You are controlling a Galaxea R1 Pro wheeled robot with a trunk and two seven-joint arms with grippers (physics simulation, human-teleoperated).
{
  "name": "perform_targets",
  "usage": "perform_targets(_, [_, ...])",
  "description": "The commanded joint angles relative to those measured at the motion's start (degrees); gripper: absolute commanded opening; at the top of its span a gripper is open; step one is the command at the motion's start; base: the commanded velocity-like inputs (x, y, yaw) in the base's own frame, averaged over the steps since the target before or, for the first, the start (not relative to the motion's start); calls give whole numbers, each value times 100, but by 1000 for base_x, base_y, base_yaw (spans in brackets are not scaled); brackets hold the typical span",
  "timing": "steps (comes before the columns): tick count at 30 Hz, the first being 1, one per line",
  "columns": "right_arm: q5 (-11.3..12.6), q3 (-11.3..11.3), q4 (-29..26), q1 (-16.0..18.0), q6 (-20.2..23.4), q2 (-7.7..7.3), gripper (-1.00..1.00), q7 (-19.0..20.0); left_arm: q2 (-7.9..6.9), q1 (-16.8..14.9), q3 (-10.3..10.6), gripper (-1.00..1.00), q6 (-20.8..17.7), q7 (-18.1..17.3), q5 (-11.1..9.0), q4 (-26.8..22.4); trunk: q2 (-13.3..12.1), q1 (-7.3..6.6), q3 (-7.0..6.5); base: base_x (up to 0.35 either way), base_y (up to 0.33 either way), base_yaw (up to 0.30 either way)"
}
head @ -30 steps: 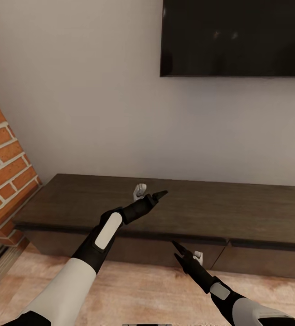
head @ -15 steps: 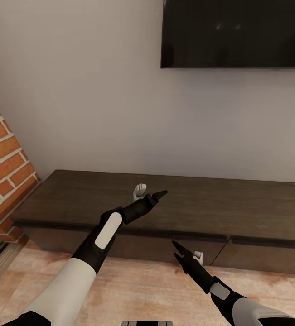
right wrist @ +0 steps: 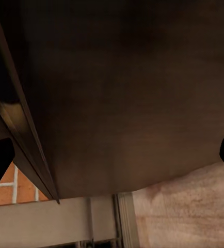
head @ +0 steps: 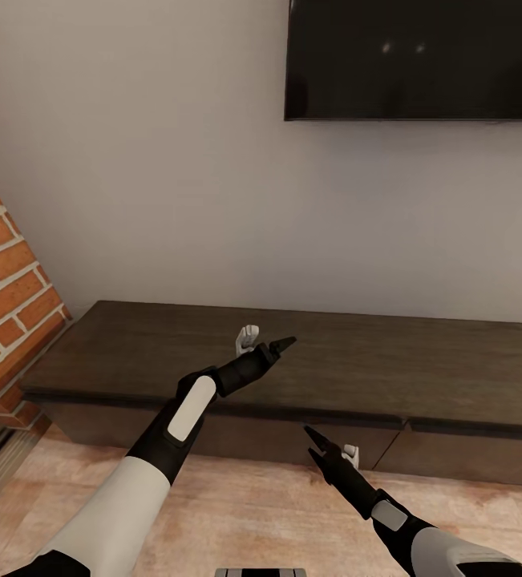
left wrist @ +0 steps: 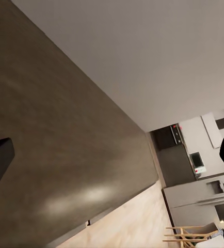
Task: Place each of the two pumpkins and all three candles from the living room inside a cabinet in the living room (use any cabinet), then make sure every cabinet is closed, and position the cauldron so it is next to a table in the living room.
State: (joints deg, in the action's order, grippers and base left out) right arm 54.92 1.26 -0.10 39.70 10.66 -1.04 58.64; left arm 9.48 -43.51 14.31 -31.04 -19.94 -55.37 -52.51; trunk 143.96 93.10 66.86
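The long dark brown cabinet stands against the white wall, its flat fronts facing me. My left gripper hovers open over the cabinet top, with nothing between its fingers. Lower down, my right gripper is open and empty just in front of a cabinet front, near the seam between two fronts. The pumpkins, candles, cauldron and table are out of view.
A black wall TV hangs above the cabinet. The red brick fireplace juts out at the cabinet's left end. Light wood plank floor lies in front. A distant kitchen shows past the cabinet's end.
The whole picture shifted slightly upward early on, so the camera moved. Both arms keep their pose and both grippers stay open.
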Motion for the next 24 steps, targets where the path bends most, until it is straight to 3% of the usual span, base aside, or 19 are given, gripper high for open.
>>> perform_targets(1, [45,14,1,2,59,-1,100,16,1,-3,-5,100,-33,0,-35,0,2,-1,5,0,0,0])
perform_targets(7, [45,18,4,2,59,-1,100,16,1,-1,-4,100,-36,7,-28,4,-2,-9,-62,0,0,0])
perform_targets(24, [45,17,13,2,56,-1,100,14,1,-3,-8,100,-33,25,-30,4,-2,-9,-62,0,0,0])
